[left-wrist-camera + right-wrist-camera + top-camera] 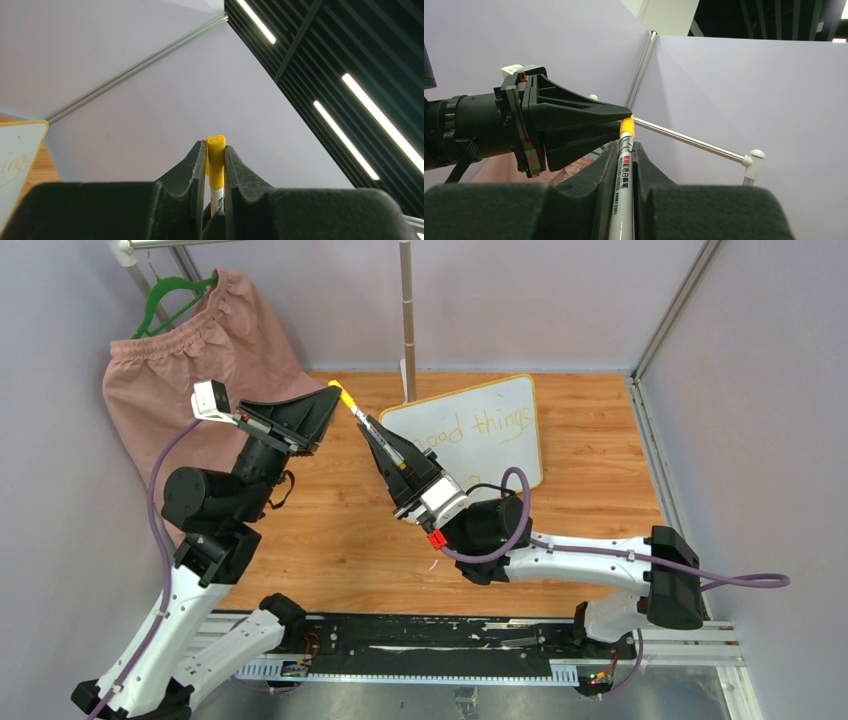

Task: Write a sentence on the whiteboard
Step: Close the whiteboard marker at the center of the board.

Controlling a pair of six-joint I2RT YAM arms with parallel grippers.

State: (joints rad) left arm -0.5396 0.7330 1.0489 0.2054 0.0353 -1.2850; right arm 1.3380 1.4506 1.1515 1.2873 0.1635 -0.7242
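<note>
The whiteboard (515,455) leans at the back of the wooden table, its yellow frame edge also in the left wrist view (20,150). Part of the sentence (502,423) shows in thin yellow letters reading "Good things"; the right arm hides the rest. A white marker (360,416) with a yellow cap (346,397) hangs in the air between both arms. My left gripper (336,396) is shut on the cap (215,160). My right gripper (372,430) is shut on the marker's white barrel (623,180), and the cap (626,126) shows just past its fingers.
A pink garment (190,365) on a green hanger (165,295) hangs at the back left. A metal pole (407,320) stands behind the whiteboard. Grey walls close in the left, back and right sides. A black rail (400,645) runs along the near edge.
</note>
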